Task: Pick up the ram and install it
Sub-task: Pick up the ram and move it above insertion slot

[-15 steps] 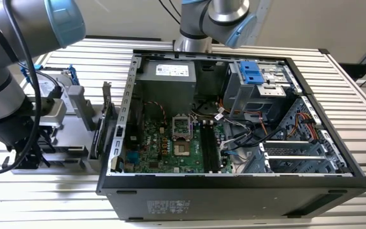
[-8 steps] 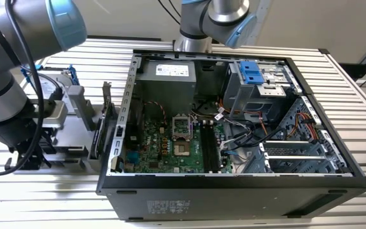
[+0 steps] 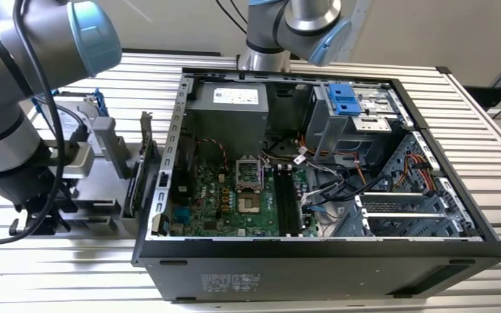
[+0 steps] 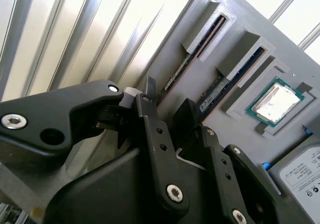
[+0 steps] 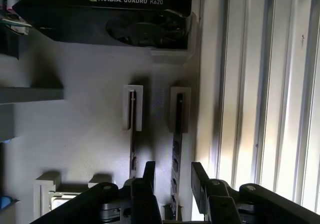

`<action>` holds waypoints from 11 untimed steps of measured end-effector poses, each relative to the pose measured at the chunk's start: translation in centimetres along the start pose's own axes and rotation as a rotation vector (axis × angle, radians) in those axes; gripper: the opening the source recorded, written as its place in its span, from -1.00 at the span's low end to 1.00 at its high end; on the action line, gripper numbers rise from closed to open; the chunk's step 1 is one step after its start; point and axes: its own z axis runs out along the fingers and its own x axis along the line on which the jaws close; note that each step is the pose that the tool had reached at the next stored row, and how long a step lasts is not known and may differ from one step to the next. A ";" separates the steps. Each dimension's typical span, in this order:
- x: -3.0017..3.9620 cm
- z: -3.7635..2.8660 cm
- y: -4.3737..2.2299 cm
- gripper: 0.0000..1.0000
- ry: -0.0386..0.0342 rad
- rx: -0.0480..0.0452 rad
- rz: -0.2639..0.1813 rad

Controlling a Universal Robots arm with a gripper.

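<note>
Spread gripper [image 5: 172, 171] straddling the ram [image 5: 176, 134] in a slot of the gray holder [image 5: 75, 124].

In the exterior view the arm [image 3: 7, 98] bends low over the holder [image 3: 102, 189], which sits on the slatted table [image 3: 59, 287] at the exterior view's left of the open computer case [image 3: 320, 254]. In the second wrist view the ram [image 4: 185, 64] stands on its long edge in the slot nearest the table slats, a thin board seen edge-on, and the gripper [image 4: 167, 99] has one finger on either side of its near end. In the first wrist view the ram shows a row of dark chips. The jaws are spread around it and not visibly touching it. A second stick [image 5: 132, 134] stands in the neighbouring slot.
</note>
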 end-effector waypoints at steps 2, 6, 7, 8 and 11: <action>0.00 0.14 0.00 1.00 0.0010 0.0002 0.000; 0.00 0.30 0.00 1.00 0.0014 0.0009 0.000; 0.00 0.30 0.00 1.00 0.0014 0.0008 0.000; 0.00 0.30 0.00 1.00 0.0014 0.0009 0.000; 0.00 0.31 0.00 -1.00 0.0017 0.0008 0.000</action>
